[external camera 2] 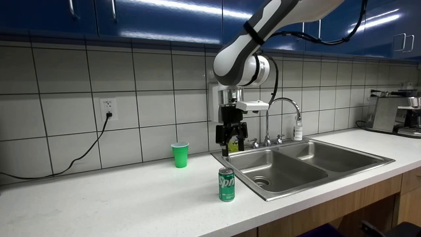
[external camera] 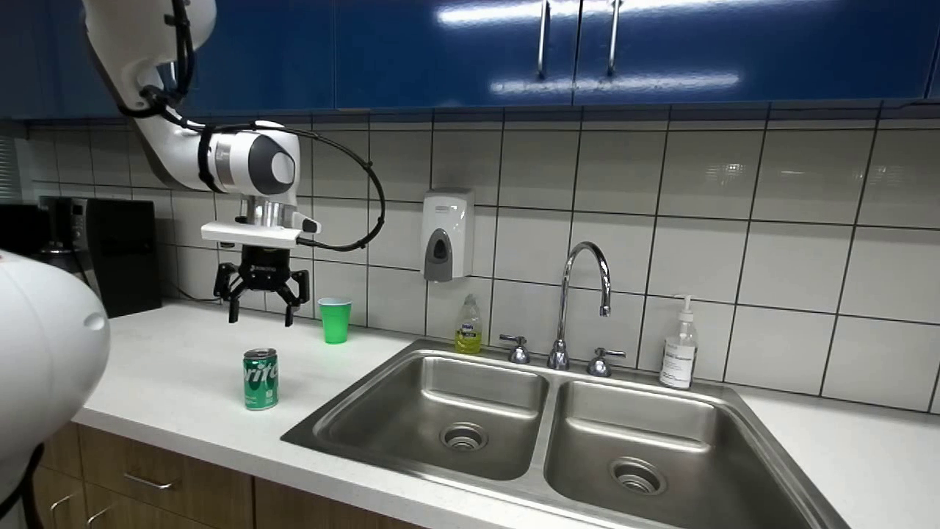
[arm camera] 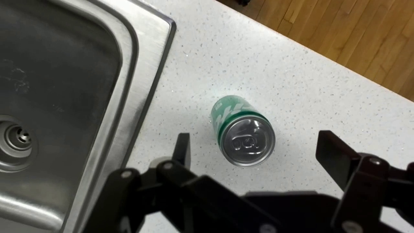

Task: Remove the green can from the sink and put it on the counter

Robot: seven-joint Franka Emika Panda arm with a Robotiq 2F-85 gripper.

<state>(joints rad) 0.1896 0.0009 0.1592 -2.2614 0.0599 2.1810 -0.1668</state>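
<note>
Treat the task as nearly done: find the green Sprite can upright on the white counter, lower left of the frame in an exterior view, outside the stainless double-basin sink and near its edge. Note the Robotiq gripper at middle left, above and apart from the can, spread wide with nothing in its grasp. To finish well, rise straight up with jaws apart, clear of the can, and avoid swinging into the green cup.
</note>
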